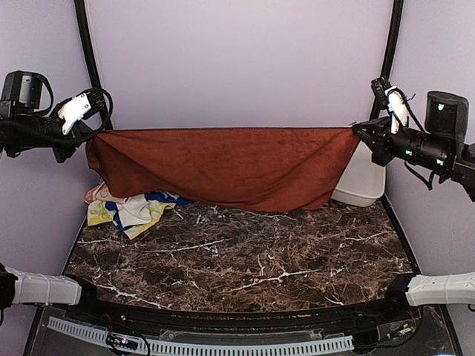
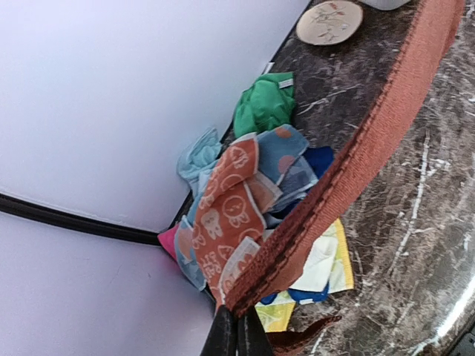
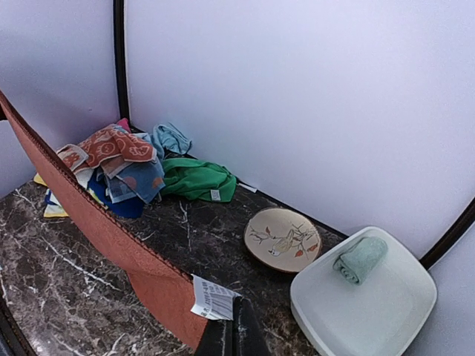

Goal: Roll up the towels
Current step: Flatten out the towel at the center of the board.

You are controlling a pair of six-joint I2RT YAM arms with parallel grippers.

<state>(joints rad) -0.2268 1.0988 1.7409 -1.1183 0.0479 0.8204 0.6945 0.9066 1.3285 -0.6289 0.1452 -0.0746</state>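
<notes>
While left gripper (image 1: 92,136) and right gripper (image 1: 356,132) pinch it, towel (image 1: 223,167) hangs.

Stretched towel (image 1: 223,167): held above the table (image 1: 245,259) between the left gripper (image 1: 93,136) and the right gripper (image 1: 357,132), one corner clamped in each. Towel pile (image 2: 237,200): heaped on the table below the left gripper, behind the stretched towel. Plate (image 3: 282,239): set beyond the right gripper, between the towel pile and the tray (image 3: 386,315), in which a rolled towel (image 3: 360,258) is laid.
</notes>
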